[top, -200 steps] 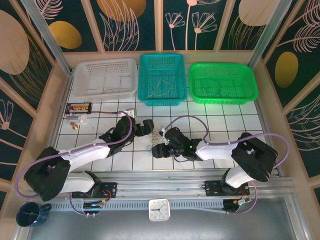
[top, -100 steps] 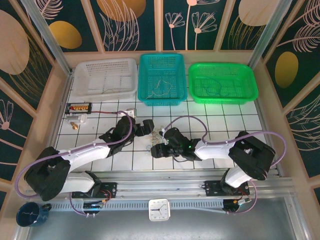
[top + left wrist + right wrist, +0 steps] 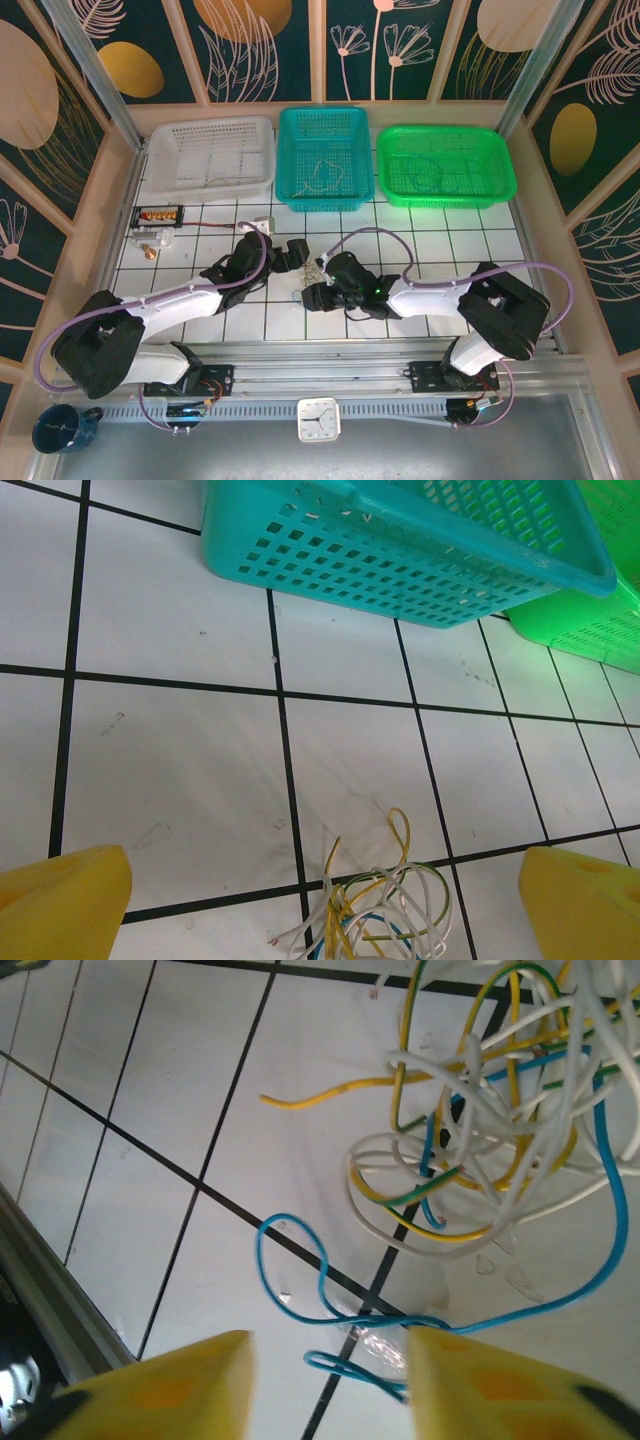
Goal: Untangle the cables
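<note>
Bare tiles of the white-tiled bench (image 3: 460, 250) are seen on the right side and before the far row. The far edge is blocked by a white perforated plastic basket (image 3: 210, 124), a teal mesh basket (image 3: 325, 113) and a green mesh basket (image 3: 445, 131). The middle is crowded by the tangle of thin white, yellow, green and blue cables (image 3: 380, 900), closely flanked by the left gripper (image 3: 296, 252) and the right gripper (image 3: 312, 297).

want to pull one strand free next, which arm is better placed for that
right, probably. the right hand has a blue wire of the cables lying between its fingertips, ready to pinch. the left hand is wide open and faces the whole tangle, not one strand
</note>
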Robot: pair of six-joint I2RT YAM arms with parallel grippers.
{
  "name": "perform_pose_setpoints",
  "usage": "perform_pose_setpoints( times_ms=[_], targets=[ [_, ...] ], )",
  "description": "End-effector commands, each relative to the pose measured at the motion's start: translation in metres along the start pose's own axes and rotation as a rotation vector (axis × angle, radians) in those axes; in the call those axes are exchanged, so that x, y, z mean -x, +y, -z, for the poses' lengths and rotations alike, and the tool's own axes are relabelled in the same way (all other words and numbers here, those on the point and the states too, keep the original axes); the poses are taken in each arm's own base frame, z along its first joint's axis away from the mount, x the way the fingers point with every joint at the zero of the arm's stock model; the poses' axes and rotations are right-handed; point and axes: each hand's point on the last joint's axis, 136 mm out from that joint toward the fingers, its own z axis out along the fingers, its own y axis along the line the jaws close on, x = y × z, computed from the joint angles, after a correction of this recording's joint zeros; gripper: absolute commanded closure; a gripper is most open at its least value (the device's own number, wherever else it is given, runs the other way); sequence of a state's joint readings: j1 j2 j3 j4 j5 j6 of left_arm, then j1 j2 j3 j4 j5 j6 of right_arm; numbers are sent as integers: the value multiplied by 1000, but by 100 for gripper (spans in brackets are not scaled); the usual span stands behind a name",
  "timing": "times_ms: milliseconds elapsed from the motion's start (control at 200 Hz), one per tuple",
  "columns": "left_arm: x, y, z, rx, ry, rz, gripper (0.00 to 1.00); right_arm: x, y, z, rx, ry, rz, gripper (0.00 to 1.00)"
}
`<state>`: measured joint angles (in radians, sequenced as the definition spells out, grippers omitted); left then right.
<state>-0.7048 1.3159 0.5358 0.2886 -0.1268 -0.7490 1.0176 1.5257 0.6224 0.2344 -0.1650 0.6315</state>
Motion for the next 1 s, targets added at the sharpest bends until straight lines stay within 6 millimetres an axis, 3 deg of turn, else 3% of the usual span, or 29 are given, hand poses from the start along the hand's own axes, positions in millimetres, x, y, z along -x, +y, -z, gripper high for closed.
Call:
perform_pose_setpoints(
  times_ms=[0, 55, 160, 250, 430, 641, 826, 996],
  targets=[
    [7, -5, 0, -24, -20, 4, 1, 5, 7, -3, 10, -10, 8, 74],
    [7, -5, 0, -24, -24, 3, 1, 5, 7, -2, 12, -11, 9, 85],
    [8, -5, 1, -26, -27, 4, 1, 4, 9, 0, 23, -10, 10, 86],
    [8, -6, 1, -27, -28, 3, 1, 5, 9, 1, 26, -12, 10, 99],
    [8, -6, 2, -29, -29, 2, 1, 18, 12, 10, 23, -44, 21, 100],
    [9, -5, 3, -30, -37, -12, 1, 71, 27, 52, 70, -179, 44, 100],
    [11, -8, 7, -55, -57, -30, 1, 130, 45, 109, 116, -347, 70, 100],
    [13, -8, 13, -71, -86, -60, 1, 169, 50, 152, 131, -468, 79, 100]
  ],
)
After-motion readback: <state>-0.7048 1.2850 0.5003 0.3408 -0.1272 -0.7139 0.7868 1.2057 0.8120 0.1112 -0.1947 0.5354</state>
